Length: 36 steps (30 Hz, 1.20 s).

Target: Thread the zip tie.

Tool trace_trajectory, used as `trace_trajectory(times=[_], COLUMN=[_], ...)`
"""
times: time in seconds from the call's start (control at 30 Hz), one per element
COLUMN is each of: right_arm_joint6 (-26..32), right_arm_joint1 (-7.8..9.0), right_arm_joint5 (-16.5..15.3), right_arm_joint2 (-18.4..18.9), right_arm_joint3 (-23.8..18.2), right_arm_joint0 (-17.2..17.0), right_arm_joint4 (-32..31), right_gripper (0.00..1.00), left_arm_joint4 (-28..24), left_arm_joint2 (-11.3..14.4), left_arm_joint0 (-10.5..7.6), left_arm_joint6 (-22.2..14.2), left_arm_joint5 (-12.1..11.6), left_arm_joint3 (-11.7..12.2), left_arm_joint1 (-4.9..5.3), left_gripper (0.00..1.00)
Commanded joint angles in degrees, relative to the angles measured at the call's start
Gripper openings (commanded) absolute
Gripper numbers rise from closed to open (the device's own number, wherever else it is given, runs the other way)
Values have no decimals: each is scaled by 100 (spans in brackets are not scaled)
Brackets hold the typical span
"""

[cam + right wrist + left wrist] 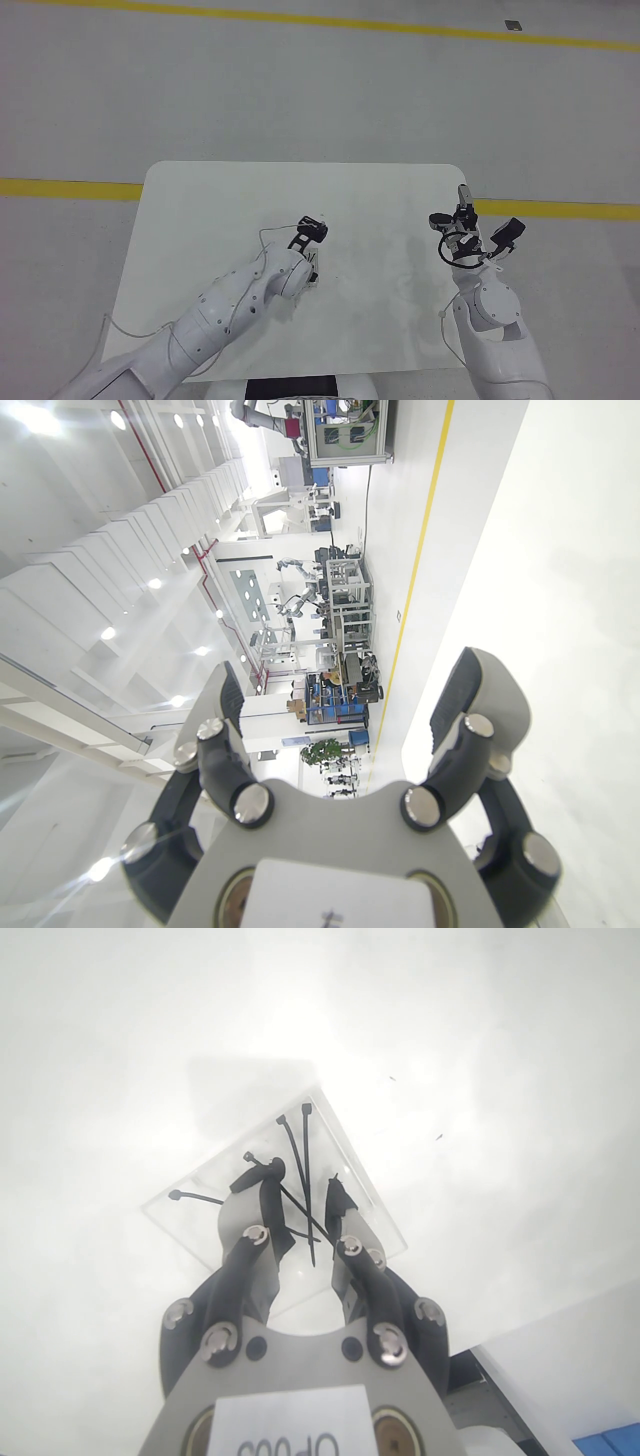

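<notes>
left wrist view: left tool [301,1180] spread over crossed zip ties [306,1148] in clear tray [195,1223]; pinch one only, near head. right tool [345,695] spread, empty.

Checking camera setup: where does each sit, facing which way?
Top view: above the arms, looking down at the table; both arms show.
Left wrist view: wrist-mounted, down at zip ties in a tray; open left gripper shows.
Right wrist view: wrist-mounted, across the room; open right gripper shows.
Shared: top and left wrist see the table.
</notes>
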Motion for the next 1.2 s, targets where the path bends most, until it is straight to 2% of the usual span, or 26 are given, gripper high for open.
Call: trace_trajectory(times=[0.0, 0.8, 0.87, 1.17], right_arm_joint6=[0, 0, 0, 0], right_arm_joint1=[0, 0, 0, 0], right_arm_joint5=[0, 0, 0, 0], right_arm_joint2=[0, 0, 0, 0], right_arm_joint3=[0, 0, 0, 0], right_arm_joint0=[0, 0, 0, 0], right_arm_joint4=[0, 0, 0, 0], right_gripper=[100, 100, 100, 100], left_arm_joint4=[0, 166, 157, 172], left_arm_joint2=[24, 161, 162, 135], left_arm_joint0=[-20, -85, -91, -90], left_arm_joint6=[-22, -404, -406, -385], left_arm_joint5=[14, 75, 71, 83], left_arm_joint3=[28, 8, 20, -11], left_arm_joint1=[-9, -27, -29, -24], left_gripper=[16, 7, 0, 0])
